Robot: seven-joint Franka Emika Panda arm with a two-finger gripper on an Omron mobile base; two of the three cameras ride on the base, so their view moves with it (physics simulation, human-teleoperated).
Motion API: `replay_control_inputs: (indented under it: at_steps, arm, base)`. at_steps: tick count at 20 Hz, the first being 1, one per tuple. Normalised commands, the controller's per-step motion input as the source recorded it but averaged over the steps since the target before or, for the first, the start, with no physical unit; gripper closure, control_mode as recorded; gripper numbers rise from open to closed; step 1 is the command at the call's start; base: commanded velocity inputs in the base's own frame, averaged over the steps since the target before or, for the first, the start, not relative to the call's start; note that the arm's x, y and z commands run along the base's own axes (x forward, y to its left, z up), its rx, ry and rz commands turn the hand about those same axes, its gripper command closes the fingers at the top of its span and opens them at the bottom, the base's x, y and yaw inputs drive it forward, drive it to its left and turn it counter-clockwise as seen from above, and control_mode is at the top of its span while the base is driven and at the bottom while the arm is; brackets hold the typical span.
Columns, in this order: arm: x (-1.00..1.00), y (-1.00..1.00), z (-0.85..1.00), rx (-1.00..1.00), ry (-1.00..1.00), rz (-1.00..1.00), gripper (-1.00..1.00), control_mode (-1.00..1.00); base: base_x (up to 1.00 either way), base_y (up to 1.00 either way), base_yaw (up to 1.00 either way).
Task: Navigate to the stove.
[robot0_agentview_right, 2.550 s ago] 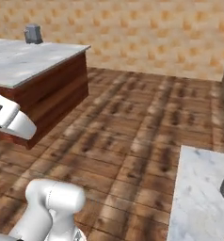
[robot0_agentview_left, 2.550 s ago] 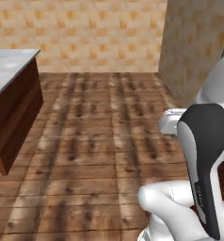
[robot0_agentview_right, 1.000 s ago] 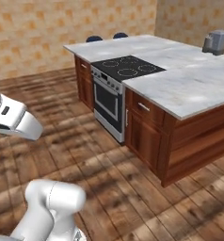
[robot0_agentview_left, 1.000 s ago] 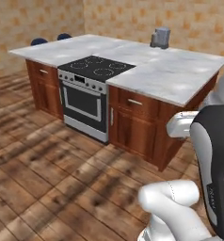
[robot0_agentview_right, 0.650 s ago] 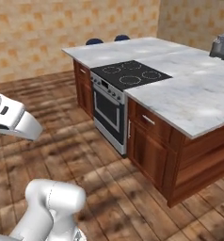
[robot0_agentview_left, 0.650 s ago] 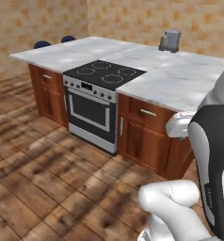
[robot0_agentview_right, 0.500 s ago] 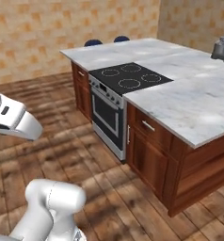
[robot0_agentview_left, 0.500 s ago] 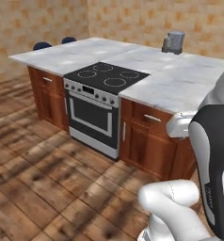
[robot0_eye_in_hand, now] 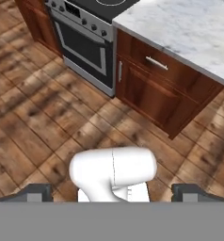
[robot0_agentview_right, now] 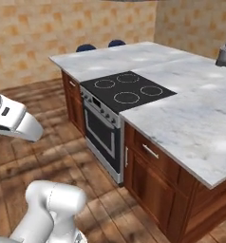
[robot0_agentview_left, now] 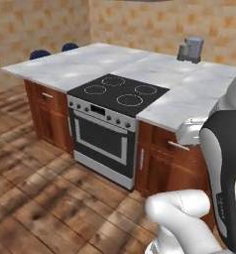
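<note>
Left base view has the stove set into a kitchen island, its black glass cooktop flush with the pale marble worktop that runs on both sides of it and behind it. Four white ring burners mark the glass, a silver knob panel runs under its front edge, and below that sits the oven door with a dark window and a bar handle. Beside the stove, red-brown cabinets carry the worktop, each with a drawer pull. Beyond the stove, at the far edge of the worktop, stands a grey coffee machine. Two blue stools peek over the worktop's far corner. Wooden floor stretches in front of the oven door.

My jaws hang above that floor in the hand view, tips set wide apart, holding nothing.
</note>
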Motion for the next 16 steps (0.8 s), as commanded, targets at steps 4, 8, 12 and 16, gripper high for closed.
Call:
replay_control_inputs:
  at_steps: [4, 8, 12, 16]
  arm:
    - [0.0, 0.0, 0.0, 0.0, 0.0, 0.0, -1.0, 1.0]
    - [0.0, 0.0, 0.0, 0.0, 0.0, 0.0, -1.0, 1.0]
    - [0.0, 0.0, 0.0, 0.0, 0.0, 0.0, -1.0, 1.0]
    - [0.0, 0.0, 0.0, 0.0, 0.0, 0.0, -1.0, 1.0]
  base:
    - [1.0, 0.01, -0.15]
    - [1.0, 0.52, -0.4]
    - [0.95, 0.87, -0.61]
    - [0.74, 0.87, -0.65]
